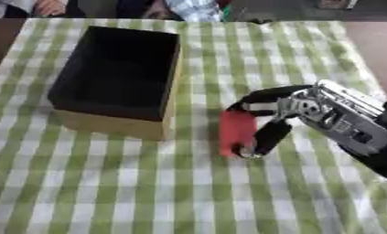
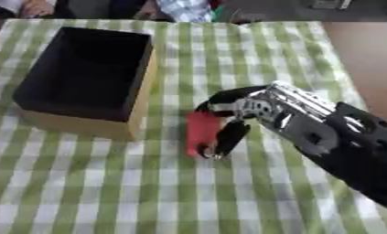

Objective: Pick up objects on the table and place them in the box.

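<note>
Now grasping: right hand (image 1: pixel 308 109) curled around red object (image 1: pixel 236 132) on cloth (image 1: pixel 228 192). Next, lift and carry left to box (image 1: pixel 170 91).

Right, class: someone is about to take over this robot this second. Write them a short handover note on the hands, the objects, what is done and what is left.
Right hand: over the table to the right of the box, fingers curled round the red object, which is still low, at the tablecloth.
Left hand: not in view.
Box: open, on the left part of the table; its dark inside shows nothing in it.
Done: the red object is grasped.
Left: lift it, carry it left over the box and let go inside. No other loose object shows on the cloth.
</note>
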Robot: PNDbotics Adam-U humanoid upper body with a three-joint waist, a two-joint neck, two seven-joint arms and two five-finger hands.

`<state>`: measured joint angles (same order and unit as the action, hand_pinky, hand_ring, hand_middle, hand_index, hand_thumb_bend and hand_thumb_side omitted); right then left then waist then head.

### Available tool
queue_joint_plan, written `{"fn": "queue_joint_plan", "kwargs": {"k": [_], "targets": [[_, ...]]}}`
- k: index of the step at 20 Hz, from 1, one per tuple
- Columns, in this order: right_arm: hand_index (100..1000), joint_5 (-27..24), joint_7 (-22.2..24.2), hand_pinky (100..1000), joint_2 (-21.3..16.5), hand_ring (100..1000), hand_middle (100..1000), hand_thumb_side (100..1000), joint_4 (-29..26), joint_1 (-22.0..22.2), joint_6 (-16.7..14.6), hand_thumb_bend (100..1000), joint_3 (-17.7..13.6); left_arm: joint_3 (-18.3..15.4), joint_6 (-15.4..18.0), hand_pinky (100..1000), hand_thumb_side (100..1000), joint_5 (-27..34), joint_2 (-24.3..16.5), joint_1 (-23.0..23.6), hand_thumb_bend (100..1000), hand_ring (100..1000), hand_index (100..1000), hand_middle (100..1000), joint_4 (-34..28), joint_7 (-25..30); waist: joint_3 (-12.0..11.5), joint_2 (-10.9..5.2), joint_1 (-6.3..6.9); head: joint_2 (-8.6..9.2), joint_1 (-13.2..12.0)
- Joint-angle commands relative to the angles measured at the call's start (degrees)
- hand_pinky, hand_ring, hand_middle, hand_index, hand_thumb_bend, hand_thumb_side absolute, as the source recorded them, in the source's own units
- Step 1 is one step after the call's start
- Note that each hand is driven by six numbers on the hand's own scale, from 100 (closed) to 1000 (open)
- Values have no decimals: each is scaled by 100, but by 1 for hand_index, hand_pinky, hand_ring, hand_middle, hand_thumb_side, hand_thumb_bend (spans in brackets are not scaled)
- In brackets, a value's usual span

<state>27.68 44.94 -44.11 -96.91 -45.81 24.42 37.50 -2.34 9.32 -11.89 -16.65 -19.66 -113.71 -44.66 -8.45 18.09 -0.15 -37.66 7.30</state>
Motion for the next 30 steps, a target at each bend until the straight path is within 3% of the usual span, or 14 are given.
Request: {"fn": "queue_joint_plan", "kwargs": {"k": [1,7,8,9,11,14,15,18,19,20,24,30], "targets": [[824,-128,-133,790,-275,789,612,367,-463,-76,249,100,-188,-14,1,635,790,4,-70,-54,100,742,630,684,-89,12,9,-49,-16,27,16],[830,-492,-130,791,-724,793,631,362,-1400,-107,646,100,-633,-13,-9,635,791,2,-77,-48,100,742,630,685,-89,27,29,-51,-24,35,28],[831,-522,-120,791,-781,794,636,502,-1493,-115,690,100,-706,-13,-13,635,791,2,-78,-47,100,742,630,685,-89,33,29,-51,-25,39,32],[840,-547,-125,799,-824,809,660,375,-1579,-130,725,100,-793,-14,-17,635,791,3,-78,-46,100,743,630,685,-89,36,32,-52,-27,42,37],[865,-602,-120,814,-871,841,746,346,-1690,-143,779,100,-944,-16,-19,635,792,7,-72,-47,100,743,631,686,-89,41,36,-52,-32,51,45],[840,-693,-92,810,-894,835,736,300,-1698,-154,863,100,-1036,-10,-22,635,793,13,-73,-51,100,743,631,686,-89,68,29,-48,-33,64,47],[818,-723,-106,801,-887,816,693,257,-1710,-186,890,100,-1063,-14,-25,635,791,16,-74,-51,100,743,630,686,-89,71,26,-47,-32,66,48],[806,-837,-257,799,-811,806,672,261,-1760,-403,998,100,-1165,-14,-28,635,791,24,-74,-55,100,743,630,686,-89,71,31,-46,-25,75,44],[798,-872,-311,799,-772,802,659,354,-1764,-535,1018,100,-1186,-12,-27,635,791,25,-74,-58,100,743,630,685,-89,72,30,-47,-22,76,57],[798,-902,-344,799,-734,800,658,266,-1766,-671,1037,100,-1192,-11,-26,635,779,27,-75,-62,100,743,630,686,-89,72,29,-48,-21,76,72],[793,-904,-252,798,-384,795,652,282,-1477,-1385,1077,100,-1066,12,-20,635,790,41,-63,-84,100,743,630,686,-89,89,2,-42,-24,84,208],[795,-598,-121,801,739,793,650,321,-209,-2369,837,100,-780,57,13,636,790,74,-30,-181,100,743,631,686,-89,120,-109,6,-16,99,488]]}}
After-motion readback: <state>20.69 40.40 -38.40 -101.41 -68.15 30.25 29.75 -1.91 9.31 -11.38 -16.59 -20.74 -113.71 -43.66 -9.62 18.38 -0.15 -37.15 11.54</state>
